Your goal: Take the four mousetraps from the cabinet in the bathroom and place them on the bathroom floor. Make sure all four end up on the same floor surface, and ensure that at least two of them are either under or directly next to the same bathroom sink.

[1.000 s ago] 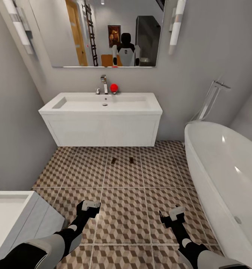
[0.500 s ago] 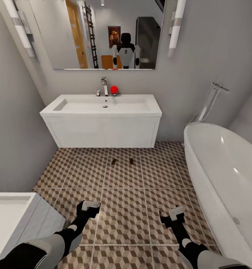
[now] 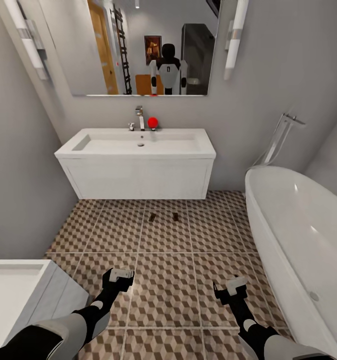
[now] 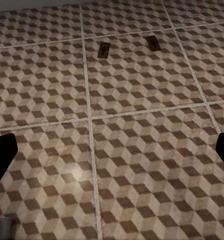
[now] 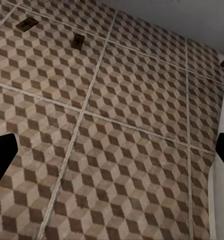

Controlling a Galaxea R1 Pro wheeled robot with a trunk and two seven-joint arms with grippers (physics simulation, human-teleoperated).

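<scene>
floor [image 3: 163, 270]: large square tiles, brown-and-beige cube pattern, pale grout lines, matte with a faint sheen in the left wrist view.
mousetraps: two small flat rectangular boards, brown wood with dark parts, lying flat on the tiles just in front of the sink; left mousetrap [image 3: 152, 216] and right mousetrap [image 3: 175, 216] side by side, apart, not touching; same pair in the left wrist view [image 4: 104, 49] [image 4: 152, 42] and the right wrist view [image 5: 27, 24] [image 5: 78, 41]; details too small to make out.
sink [image 3: 136, 170]: wide white rectangular basin, boxy smooth front, hung on the grey wall, floor visible under it.
tap [image 3: 139, 116]: chrome, upright, at the back rim of the basin.
red ball [image 3: 152, 122]: glossy, round, resting on the back rim just beside the tap.
mirror [image 3: 138, 45]: flat, rectangular, above the basin, reflecting a white-and-black robot and an orange door.
wall lights [image 3: 232, 40]: slim white tubes either side of the mirror.
bathtub [image 3: 298, 235]: rounded, smooth glossy white, along the right side, with a slanted chrome filler at its far end.
white unit [image 3: 23, 295]: boxy, panelled side, near left corner.
left gripper [image 3: 119, 278]: black with a white block, high over the tiles, fingers wide apart, holding nothing.
right gripper [image 3: 230, 289]: same build, well apart from the left, fingers spread, holding nothing.
</scene>
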